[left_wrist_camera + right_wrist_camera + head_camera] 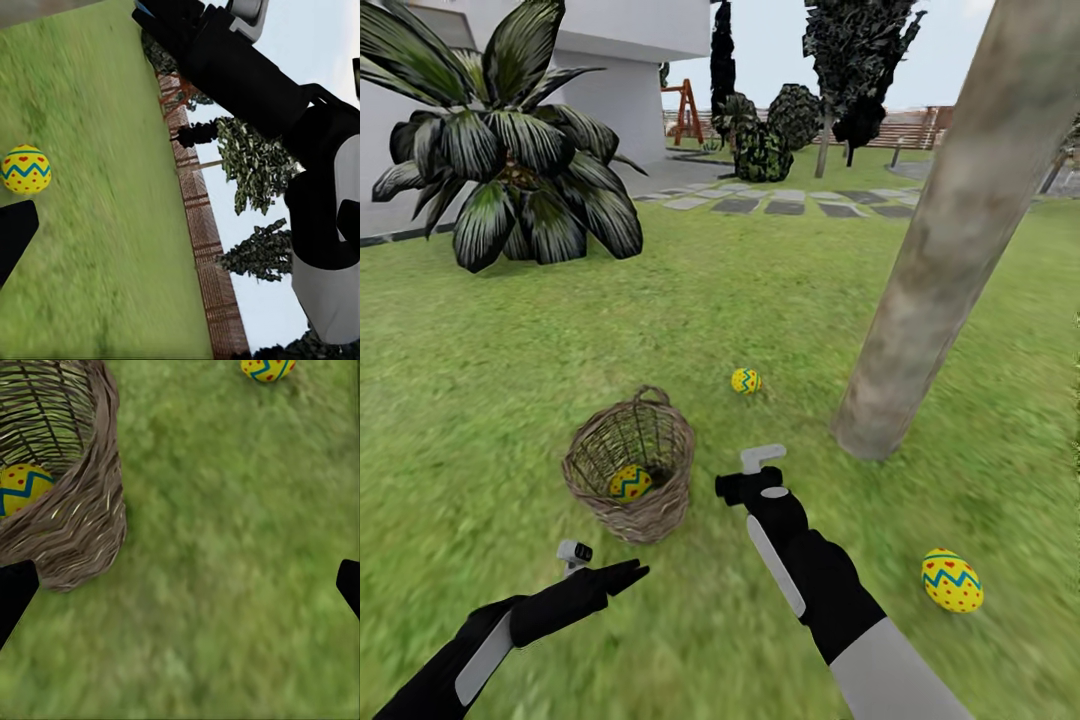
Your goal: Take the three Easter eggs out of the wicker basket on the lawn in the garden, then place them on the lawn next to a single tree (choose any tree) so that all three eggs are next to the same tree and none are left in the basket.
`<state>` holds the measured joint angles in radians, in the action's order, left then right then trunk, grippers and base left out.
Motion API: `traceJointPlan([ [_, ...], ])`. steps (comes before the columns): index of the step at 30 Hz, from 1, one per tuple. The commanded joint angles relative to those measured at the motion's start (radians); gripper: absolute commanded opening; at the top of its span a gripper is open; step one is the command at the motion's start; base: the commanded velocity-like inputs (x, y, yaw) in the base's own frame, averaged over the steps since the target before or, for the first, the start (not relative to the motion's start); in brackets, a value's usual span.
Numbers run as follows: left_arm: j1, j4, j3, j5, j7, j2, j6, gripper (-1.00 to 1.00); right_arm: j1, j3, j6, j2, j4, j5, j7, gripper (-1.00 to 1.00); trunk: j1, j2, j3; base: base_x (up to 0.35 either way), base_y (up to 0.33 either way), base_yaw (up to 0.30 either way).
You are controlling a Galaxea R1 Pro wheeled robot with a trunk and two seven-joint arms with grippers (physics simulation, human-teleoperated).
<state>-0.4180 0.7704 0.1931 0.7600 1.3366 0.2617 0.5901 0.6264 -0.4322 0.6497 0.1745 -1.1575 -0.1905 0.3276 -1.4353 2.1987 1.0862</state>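
Now one egg (630, 483) is sitting in the wicker basket (650, 510)
Two eggs (745, 380) (951, 580) are lying on the lawn (760, 290) near the tree (940, 260); right gripper (758, 472) is hanging apart, empty, beside the basket; left gripper (600, 570): open, empty

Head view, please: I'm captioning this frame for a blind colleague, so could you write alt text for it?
A tilted wicker basket on the lawn holds one Easter egg; a second egg lies beyond it near a thick tree trunk, and a third lies at the lower right. The right tool hovers open beside the basket.
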Motion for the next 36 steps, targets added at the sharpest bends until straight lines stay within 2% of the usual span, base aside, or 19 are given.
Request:
traceJointPlan([
  [1, 0.000, 0.000, 0.005, 0.009, 0.000, 0.001, 0.010, 1.00, 0.001, -0.002, 0.003, 0.000, -0.001, -0.010, 0.010, 1.00, 0.000, 0.000, 0.000, 0.000, 0.299, -0.168],
  [9, -0.001, 0.000, 0.005, 0.007, -0.001, 0.001, 0.010, 1.00, 0.001, -0.002, 0.002, 0.000, -0.001, -0.010, 0.010, 1.00, 0.000, 0.000, -0.012, 0.000, 0.299, -0.128],
  [29, 0.000, -0.002, 0.005, 0.003, -0.002, 0.001, 0.010, 1.00, 0.000, -0.002, 0.003, 0.000, -0.001, -0.012, 0.010, 1.00, 0.000, 0.000, -0.044, 0.000, 0.299, -0.008],
  [36, -0.001, -0.002, 0.005, 0.002, -0.003, 0.001, 0.010, 1.00, 0.000, -0.002, 0.003, 0.000, -0.001, -0.012, 0.010, 1.00, 0.000, 0.000, -0.053, 0.000, 0.299, -0.173],
])
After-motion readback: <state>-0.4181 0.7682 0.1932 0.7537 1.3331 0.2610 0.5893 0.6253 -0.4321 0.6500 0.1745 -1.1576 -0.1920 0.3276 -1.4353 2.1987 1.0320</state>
